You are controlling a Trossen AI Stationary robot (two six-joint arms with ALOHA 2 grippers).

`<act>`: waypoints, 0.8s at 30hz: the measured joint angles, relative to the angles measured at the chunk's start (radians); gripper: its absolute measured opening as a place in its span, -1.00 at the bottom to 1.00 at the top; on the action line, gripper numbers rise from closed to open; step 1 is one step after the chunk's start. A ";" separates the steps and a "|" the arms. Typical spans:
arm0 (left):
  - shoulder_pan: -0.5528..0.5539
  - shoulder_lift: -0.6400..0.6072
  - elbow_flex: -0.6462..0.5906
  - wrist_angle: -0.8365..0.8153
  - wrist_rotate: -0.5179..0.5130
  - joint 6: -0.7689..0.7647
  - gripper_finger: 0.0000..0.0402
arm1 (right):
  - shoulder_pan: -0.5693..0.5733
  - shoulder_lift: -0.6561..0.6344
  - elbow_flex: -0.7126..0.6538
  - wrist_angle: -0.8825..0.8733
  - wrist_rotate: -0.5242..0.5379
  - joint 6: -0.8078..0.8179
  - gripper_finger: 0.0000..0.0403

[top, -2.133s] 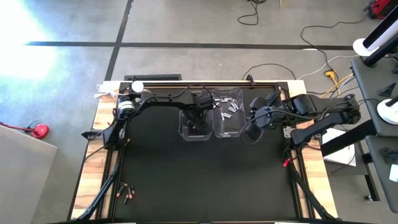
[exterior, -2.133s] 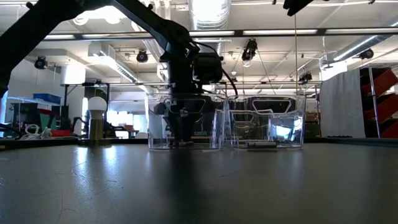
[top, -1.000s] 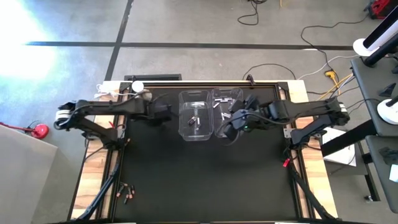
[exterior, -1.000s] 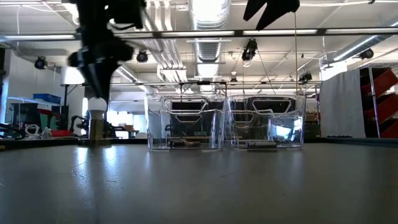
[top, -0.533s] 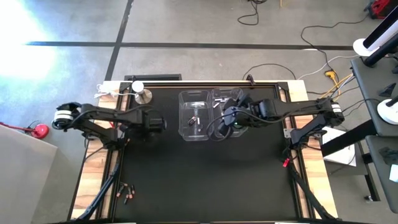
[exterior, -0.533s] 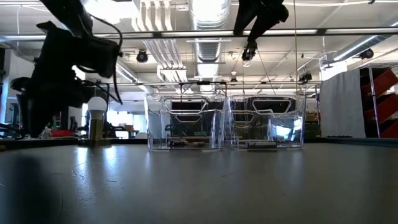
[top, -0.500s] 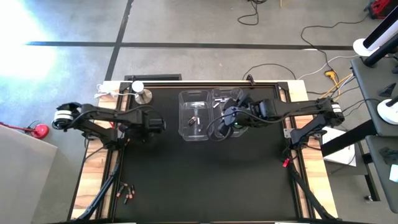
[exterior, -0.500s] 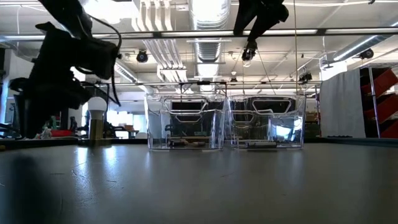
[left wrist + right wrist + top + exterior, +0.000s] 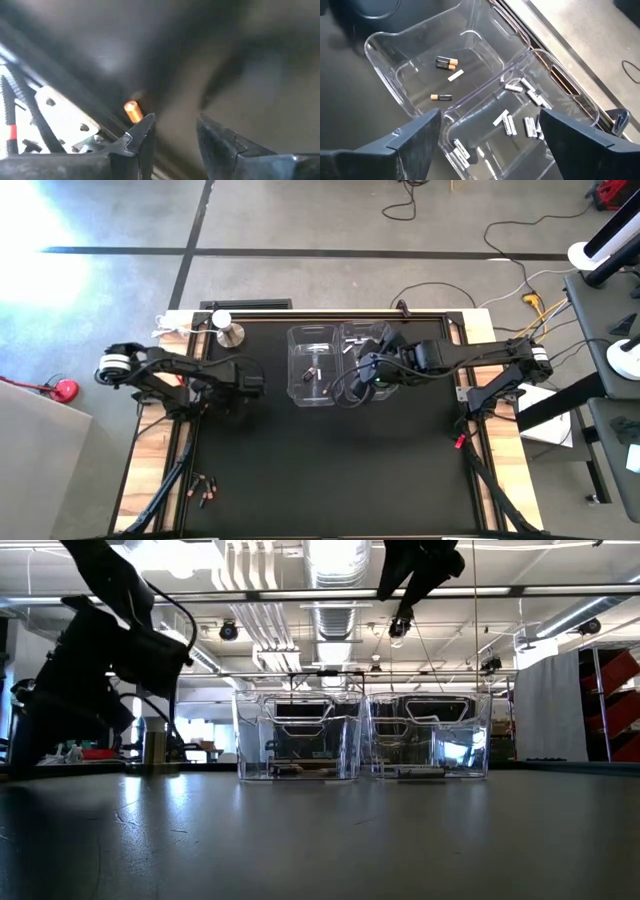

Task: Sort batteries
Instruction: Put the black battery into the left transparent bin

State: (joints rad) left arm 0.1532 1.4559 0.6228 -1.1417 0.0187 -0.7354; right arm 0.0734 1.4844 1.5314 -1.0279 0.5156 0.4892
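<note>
My left pincer (image 9: 172, 137) has left the left bin (image 9: 315, 370), where it reached two seconds ago, and now hangs empty and slightly parted over the desk's (image 9: 330, 470) left edge. That drop is done: three copper batteries (image 9: 442, 80) and one white lie there. My right pincer (image 9: 487, 137), wide and empty, has moved over the bins' front edge, above the right bin (image 9: 530, 125) of white batteries (image 9: 512, 122). More copper ones (image 9: 203, 492) wait at the desk's near-left corner.

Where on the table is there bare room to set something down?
The wide black mat in front of the two clear bins is bare, bordered by a few batteries near the front left corner. It's crowded at the back: bins, left gripper and right gripper.
</note>
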 joint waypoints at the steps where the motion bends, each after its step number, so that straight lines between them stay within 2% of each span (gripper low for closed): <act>1: 0.000 0.018 0.008 -0.010 0.014 0.045 -0.40 | 0.004 0.000 0.000 -0.005 0.000 0.000 0.63; 3: 0.000 0.048 0.035 -0.034 0.024 0.126 -0.41 | 0.016 -0.001 0.000 -0.039 -0.002 0.001 0.61; 7: 0.000 0.088 0.100 -0.117 -0.029 0.289 -0.41 | 0.056 -0.005 0.000 -0.143 -0.025 0.038 0.58; 11: 0.000 0.126 0.135 -0.170 -0.006 0.435 -0.40 | 0.102 -0.006 0.000 -0.259 -0.003 0.133 0.57; 17: 0.021 0.234 0.143 -0.207 -0.004 0.465 -0.20 | 0.194 -0.007 0.000 -0.355 0.008 0.276 0.62; 24: 0.071 0.339 0.139 -0.200 -0.020 0.563 0.00 | 0.283 -0.007 0.000 -0.359 0.008 0.339 0.69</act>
State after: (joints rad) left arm 0.2242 1.7952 0.7617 -1.3415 -0.0012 -0.1721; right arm 0.3563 1.4776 1.5314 -1.3869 0.5234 0.8280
